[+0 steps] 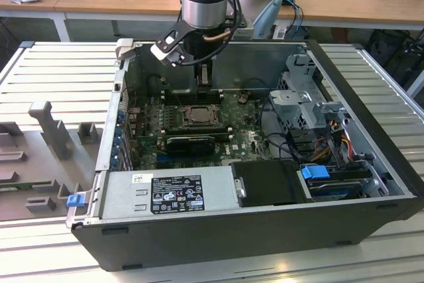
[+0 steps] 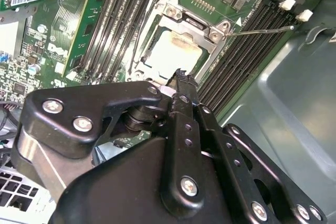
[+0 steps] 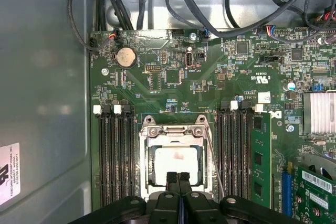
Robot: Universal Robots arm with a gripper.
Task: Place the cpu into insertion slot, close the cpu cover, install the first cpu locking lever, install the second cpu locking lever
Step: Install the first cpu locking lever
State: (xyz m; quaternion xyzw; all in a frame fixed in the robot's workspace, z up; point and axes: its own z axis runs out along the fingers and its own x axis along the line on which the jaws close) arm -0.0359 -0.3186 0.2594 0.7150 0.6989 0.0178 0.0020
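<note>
Evidently the cpu (image 3: 177,160) already lies flat in the insertion slot (image 1: 180,121), framed by the cpu cover (image 3: 173,131), which looks lowered over it. My jaws are pressed together on nothing, hanging just above the socket. I judge the chip light, stiff and fragile, best touched at its edges only. Memory slots (image 3: 116,156) crowd both sides, and the computer case (image 1: 265,230) on the ribbed table (image 1: 59,64) leaves little room.
</note>
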